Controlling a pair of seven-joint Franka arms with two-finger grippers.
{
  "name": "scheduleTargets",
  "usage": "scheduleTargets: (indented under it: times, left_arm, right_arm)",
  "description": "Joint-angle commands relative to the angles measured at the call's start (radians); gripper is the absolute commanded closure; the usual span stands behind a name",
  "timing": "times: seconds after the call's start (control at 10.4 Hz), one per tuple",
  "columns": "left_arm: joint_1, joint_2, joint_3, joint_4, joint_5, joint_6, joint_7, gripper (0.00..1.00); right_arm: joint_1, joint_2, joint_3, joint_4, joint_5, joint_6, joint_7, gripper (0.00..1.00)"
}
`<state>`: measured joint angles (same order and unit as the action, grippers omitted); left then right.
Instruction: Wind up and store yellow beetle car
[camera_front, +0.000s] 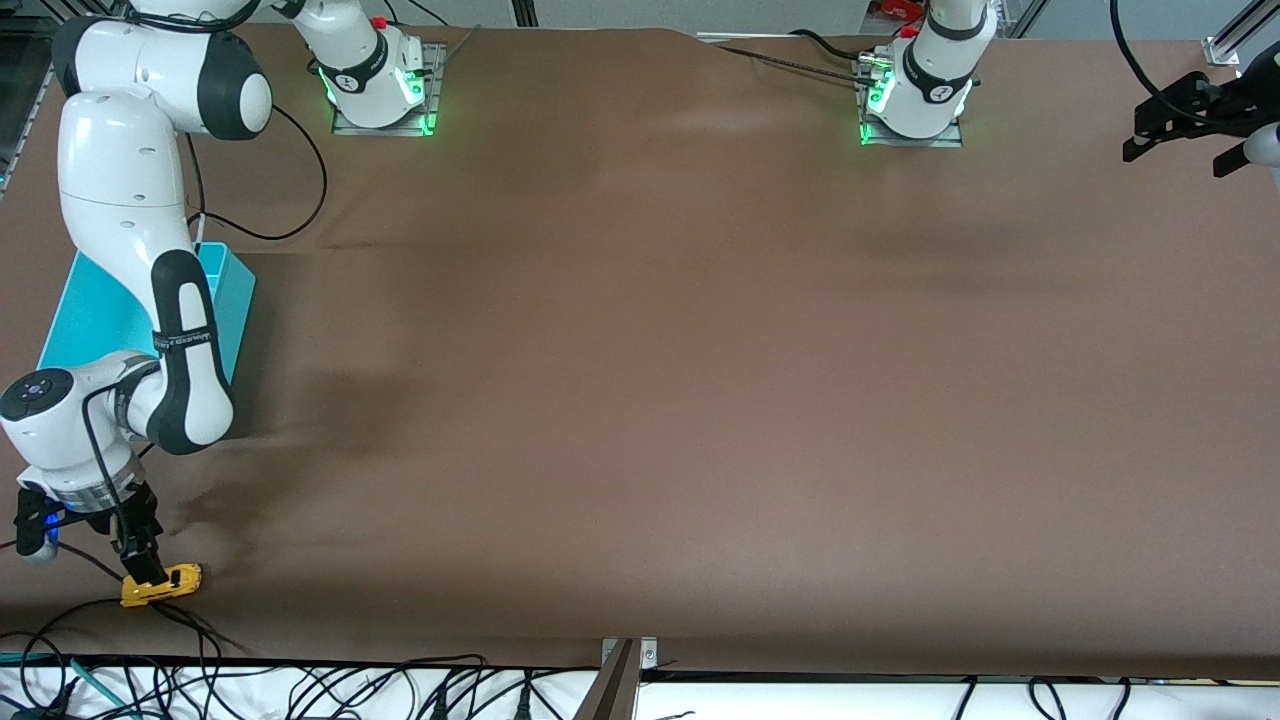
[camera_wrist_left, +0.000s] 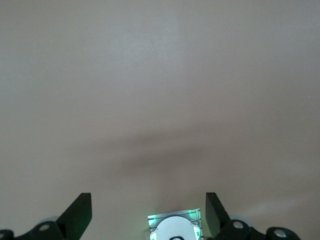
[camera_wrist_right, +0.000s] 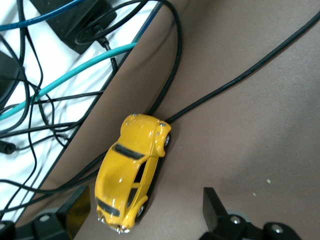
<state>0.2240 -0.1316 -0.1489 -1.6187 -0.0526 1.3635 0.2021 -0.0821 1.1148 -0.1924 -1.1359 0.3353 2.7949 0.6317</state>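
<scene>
**Right gripper open over the car at the table's near corner**

Black cables (camera_wrist_right: 210, 95) cross the brown table (camera_front: 650, 380) beside the car (camera_front: 165, 583), one running up against the car's end. More cables, black and teal (camera_wrist_right: 65, 75), lie tangled on the white surface just off the table's edge, close alongside the car. The right arm's own body reaches over the bin (camera_front: 232, 295), covering much of it in the front view.

The bin, turquoise, sits toward the right arm's end of the table, farther from the front camera than the car. What is in it cannot be seen.

The car lies on its wheels at the table's near edge, at the right arm's end. Its long axis runs roughly along that edge, slightly tilted to it. Which end is the nose cannot be told for sure.

The right gripper (camera_front: 140, 570) is low over the car, jaws spread wide, one finger (camera_wrist_right: 80, 210) touching or just beside the car's side.

The left gripper (camera_wrist_left: 150, 212) waits, open, high over bare table.
</scene>
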Motion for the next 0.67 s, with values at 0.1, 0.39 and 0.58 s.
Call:
scheduleTargets:
  times: [0.1, 0.39, 0.58]
  left_arm:
    - [-0.023, 0.12, 0.02, 0.142, -0.004, -0.015, -0.024, 0.0]
    - [-0.014, 0.135, 0.025, 0.154, -0.006, -0.014, -0.026, 0.0]
    - [0.012, 0.13, 0.026, 0.151, -0.006, -0.02, -0.021, 0.0]
  right_arm:
    - [-0.05, 0.074, 0.057, 0.117, 0.021, 0.012, 0.006, 0.0]
    - [-0.05, 0.089, 0.085, 0.123, 0.021, 0.07, 0.014, 0.0]
    - [-0.05, 0.114, 0.087, 0.142, 0.019, 0.077, 0.014, 0.0]
